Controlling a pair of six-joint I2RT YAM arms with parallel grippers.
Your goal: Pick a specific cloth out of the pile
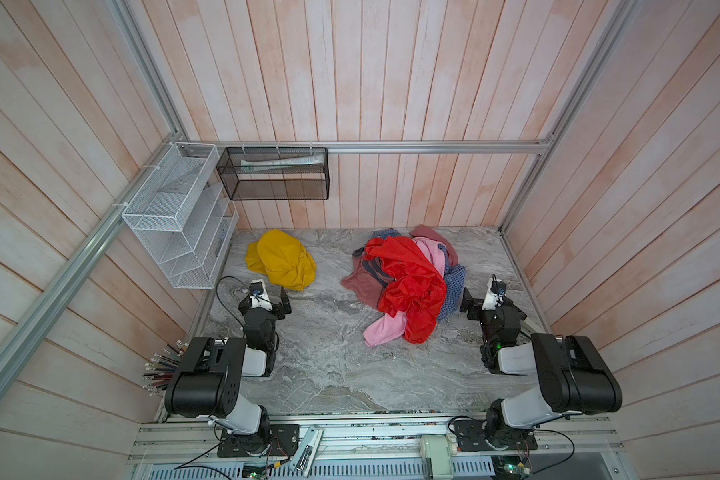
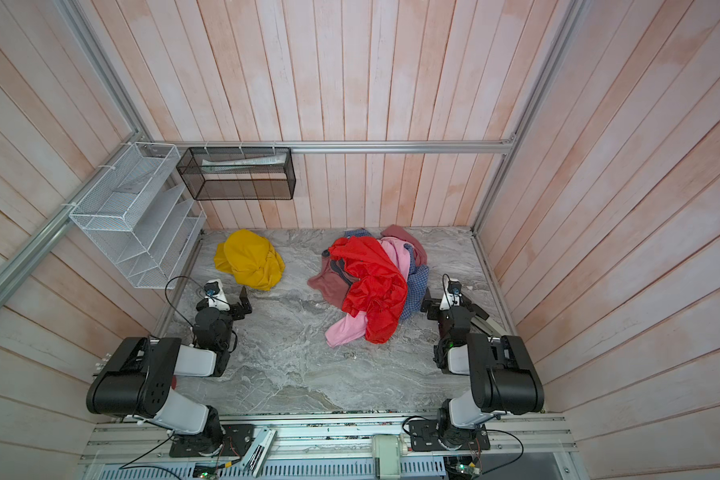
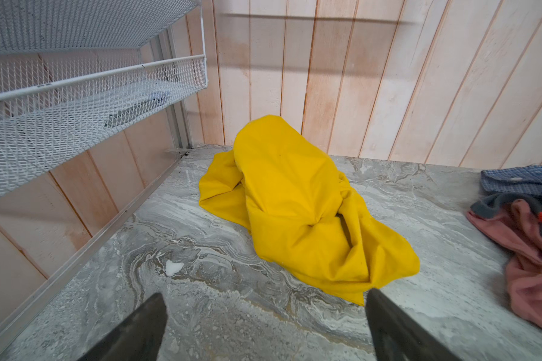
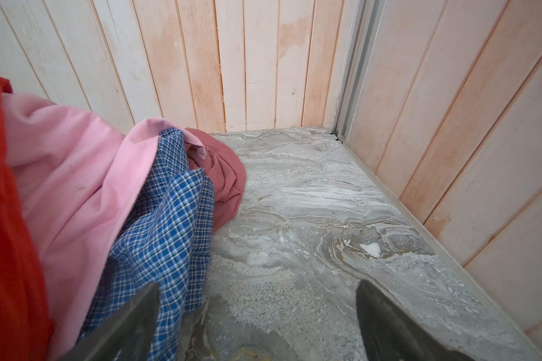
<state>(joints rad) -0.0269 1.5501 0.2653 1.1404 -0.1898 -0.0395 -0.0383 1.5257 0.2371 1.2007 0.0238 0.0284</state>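
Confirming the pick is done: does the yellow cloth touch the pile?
No, the yellow cloth lies alone, with bare table between it and the pile.

Looks chunky: black joint housings, white link shells on left arm (image 1: 246, 415) and right arm (image 1: 524, 409), thin black cables, dark wedge-fingered left gripper (image 3: 264, 293).

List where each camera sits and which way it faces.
Both top views: overhead, looking down on table, cloth, pile; left arm, right arm show.
Left wrist: behind left gripper, facing cloth; open jaws show.
Right wrist: behind right gripper, facing pile's edge; open jaws show.
Shared: cloth in top and left-wrist views.
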